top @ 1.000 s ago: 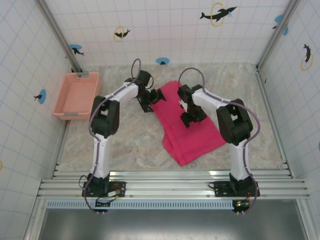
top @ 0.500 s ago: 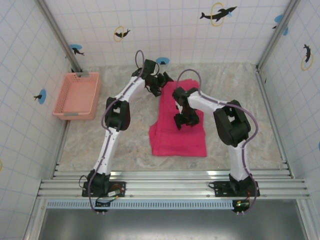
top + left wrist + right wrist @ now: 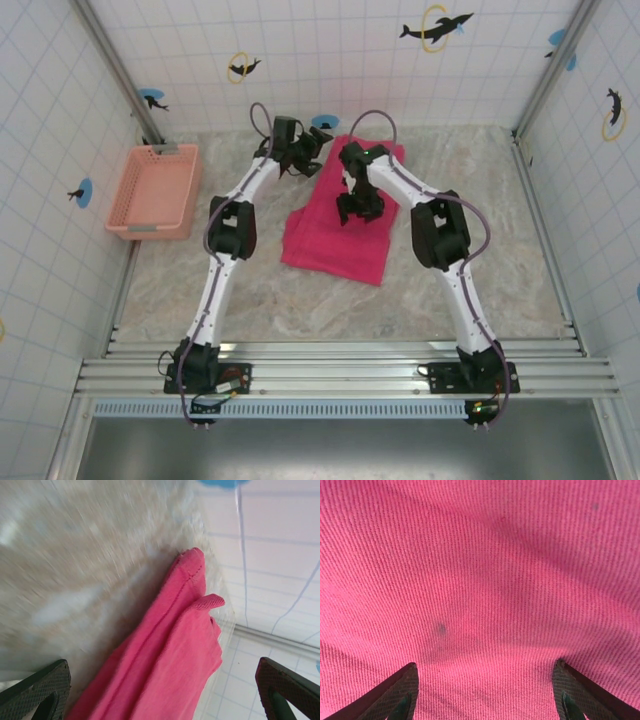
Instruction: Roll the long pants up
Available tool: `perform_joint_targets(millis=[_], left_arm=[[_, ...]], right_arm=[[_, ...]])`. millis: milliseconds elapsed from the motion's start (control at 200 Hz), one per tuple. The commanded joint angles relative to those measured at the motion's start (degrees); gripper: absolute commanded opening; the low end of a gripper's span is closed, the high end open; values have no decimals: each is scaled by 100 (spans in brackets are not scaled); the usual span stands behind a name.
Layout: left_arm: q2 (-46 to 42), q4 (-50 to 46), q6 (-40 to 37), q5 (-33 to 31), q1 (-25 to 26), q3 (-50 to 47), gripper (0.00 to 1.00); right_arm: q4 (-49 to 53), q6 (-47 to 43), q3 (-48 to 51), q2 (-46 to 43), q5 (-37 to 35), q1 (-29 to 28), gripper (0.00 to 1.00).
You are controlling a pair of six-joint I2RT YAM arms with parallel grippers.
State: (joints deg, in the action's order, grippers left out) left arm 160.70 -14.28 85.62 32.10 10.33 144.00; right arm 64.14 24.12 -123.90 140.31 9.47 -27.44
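The long pants (image 3: 335, 240) are bright pink-red cloth, folded into a long band that runs from the back wall toward the middle of the table. My left gripper (image 3: 312, 158) is at the band's far left edge. In the left wrist view it (image 3: 162, 695) stands open, with a raised fold of the pants (image 3: 170, 660) between its wide-apart fingers. My right gripper (image 3: 355, 208) is down on the upper part of the pants. It (image 3: 487, 695) is open too, both fingers resting on the ribbed cloth (image 3: 485, 570).
A pale salmon-pink plastic basket (image 3: 155, 190) sits against the left wall. The tiled back wall (image 3: 330, 70) is close behind both grippers. Bare marble-patterned table (image 3: 250, 290) stretches between the pants and the arm bases.
The pants have swung from a diagonal lie and slid toward the back left. Both arms have reached farther toward the back wall.
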Motion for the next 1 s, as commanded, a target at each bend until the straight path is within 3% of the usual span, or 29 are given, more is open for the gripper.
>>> perform_joint_targets(millis=[0, 85, 165, 245, 290, 335, 405, 475, 575, 691, 776, 821, 911, 996], left_arm=[[-169, -374, -403, -184, -391, -423, 97], [-551, -591, -859, -75, -590, -682, 98], [-989, -1242, -1743, -73, -762, -752, 97], [-1478, -2277, -3311, -341, -870, -542, 98], [-1781, -3062, -4642, -898, -833, -310, 97], [-2156, -3698, -5763, -1524, -767, -315, 98], [-2950, -3359, -6068, -1676, -896, -1338, 98], [-3255, -3597, -6776, -2212, -861, -1582, 97], [-3773, -3682, -7361, -2866, -791, -2405, 97], [-4604, -3255, -8123, -3552, -390, -3986, 98], [-5277, -2745, -8093, -3419, -207, -5274, 97], [-5538, -2498, -7968, -2894, -222, -5845, 97], [-5823, -2459, -7562, -2569, -190, -6421, 97], [-6004, -2659, -7545, -2806, -9, -6664, 97]], right_arm=[[312, -455, -411, 268, -249, 249, 73], [508, -785, -582, 226, -468, 412, 73], [726, -1320, -803, 71, -675, 570, 73], [854, -1955, -860, -341, -939, 602, 75], [896, -2384, -727, -668, -950, 563, 75], [936, -2841, -449, -1031, -951, 497, 75], [651, -3095, 445, -1708, -793, 408, 75], [172, -3374, 1573, -2419, -1053, 75, 76], [-405, -3867, 2982, -3141, -1410, -680, 77], [-748, -4106, 3924, -3386, -1638, -1472, 77], [-1032, -4051, 4334, -3357, -1533, -1709, 76], [-1123, -4043, 4441, -3315, -1465, -1764, 76], [-1374, -4024, 4616, -3238, -1492, -1834, 74], [-1689, -4068, 4801, -3216, -1581, -1863, 74]])
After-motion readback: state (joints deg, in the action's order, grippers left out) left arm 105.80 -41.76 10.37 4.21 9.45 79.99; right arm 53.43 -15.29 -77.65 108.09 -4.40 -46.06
